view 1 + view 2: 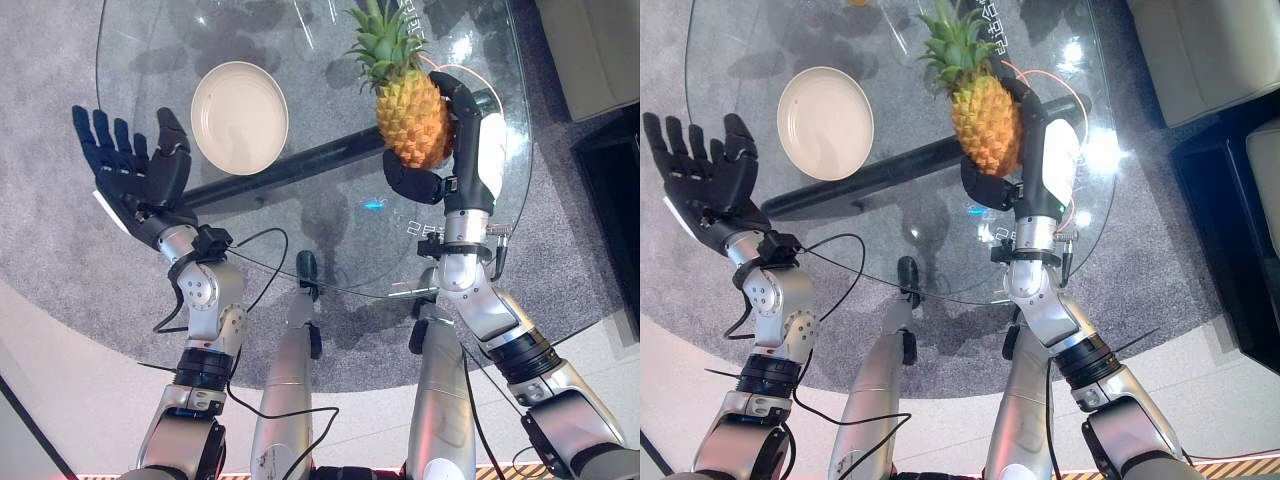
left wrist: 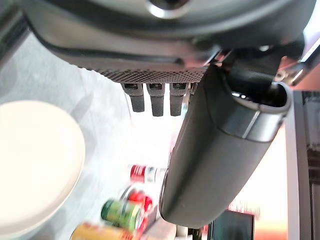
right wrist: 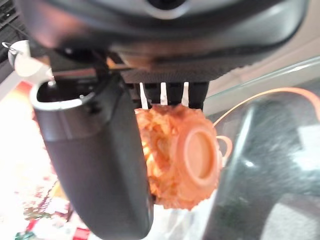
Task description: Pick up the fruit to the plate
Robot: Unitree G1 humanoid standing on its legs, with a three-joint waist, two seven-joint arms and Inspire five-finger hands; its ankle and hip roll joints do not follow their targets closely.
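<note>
While the pineapple (image 1: 412, 118) is gripped in the right hand (image 1: 455, 150), it is held nearly level above the glass counter (image 1: 480, 230), its green crown pointing away from the robot and its yellow body enclosed between the curled fingers on the far side and the thumb on the near side. From the right wrist view the fruit's round base (image 3: 200, 157) is seen facing the camera, pressed between the thumb (image 3: 95, 165) and the row of fingers. The pineapple is kept well apart from the plate (image 1: 239, 117), which is seen to the robot's left of it on the glass; the plate is white, round and shallow, and nothing is carried on it. The left hand (image 1: 135, 170) is raised beside the counter's left edge, just to the left of the plate, with its palm turned inward, its fingers spread straight and nothing held in it. In the left wrist view the plate's pale rim (image 2: 35, 165) is shown past the left hand's thumb (image 2: 220, 150), and several drink cans (image 2: 122, 212) are visible beyond. A grey carpet (image 1: 60, 250) is seen through and around the glass.
</note>
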